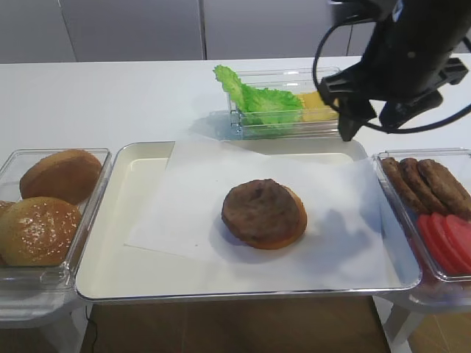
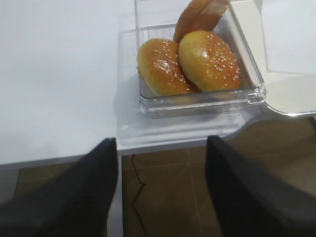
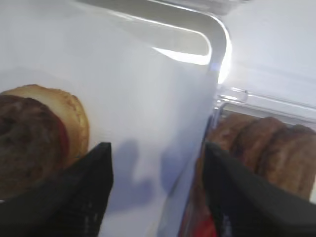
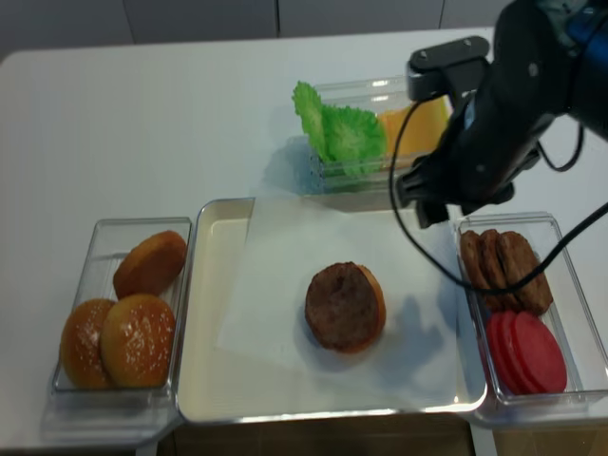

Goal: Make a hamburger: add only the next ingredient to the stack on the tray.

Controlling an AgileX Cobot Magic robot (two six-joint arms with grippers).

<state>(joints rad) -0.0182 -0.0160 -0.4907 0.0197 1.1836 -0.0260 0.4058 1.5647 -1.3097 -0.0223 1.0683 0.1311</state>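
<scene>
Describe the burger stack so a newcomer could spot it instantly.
Find the cream-white tray at the table's middle, lined with white paper. On that paper sits the stack: a tan bun base topped by a dark-brown patty. Unlike the domed bun tops in the left tub, it is flat, layered and alone.

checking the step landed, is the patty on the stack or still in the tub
On the stack. The patty lies flat on top of the stack on the tray; the open right gripper holds nothing.

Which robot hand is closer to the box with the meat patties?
The right hand. It hangs open just above the tray's right edge, beside the patty tub. The left hand is far off, open, near the bun tub.
</scene>
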